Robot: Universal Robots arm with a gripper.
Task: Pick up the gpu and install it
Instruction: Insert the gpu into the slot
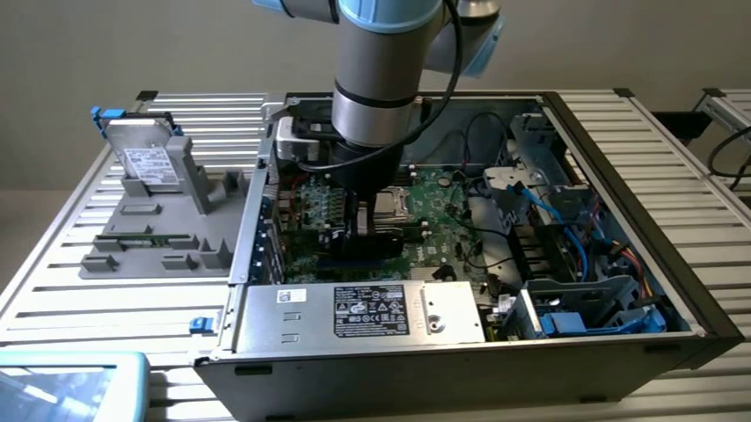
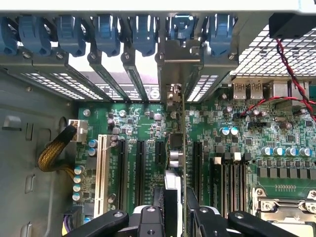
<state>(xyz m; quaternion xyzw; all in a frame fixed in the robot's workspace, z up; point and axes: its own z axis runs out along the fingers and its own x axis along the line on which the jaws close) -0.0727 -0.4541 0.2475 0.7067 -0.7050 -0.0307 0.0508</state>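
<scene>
The gpu (image 2: pixel 183 148) is seen edge-on in the wrist view as a thin card standing upright over the green motherboard (image 2: pixel 143 123), between two black slots. Its silver end bracket (image 2: pixel 172 74) sits at the case's rear slot openings, under the blue clips. My gripper (image 2: pixel 178 213) is shut on the card's near end, one black finger on each face. In the exterior view the gripper (image 1: pixel 355 236) reaches down inside the open computer case (image 1: pixel 657 264), low over the motherboard (image 1: pixel 441 207). Whether the card is fully seated I cannot tell.
A grey hard drive (image 1: pixel 150 163) with a white label leans on a grey fixture (image 1: pixel 153 237) at the exterior view's left. A power supply (image 1: pixel 364 312) fills the case's near side. Blue cables and a drive cage (image 1: pixel 586 308) crowd its right. Memory sticks (image 2: pixel 229 173) stand beside the card.
</scene>
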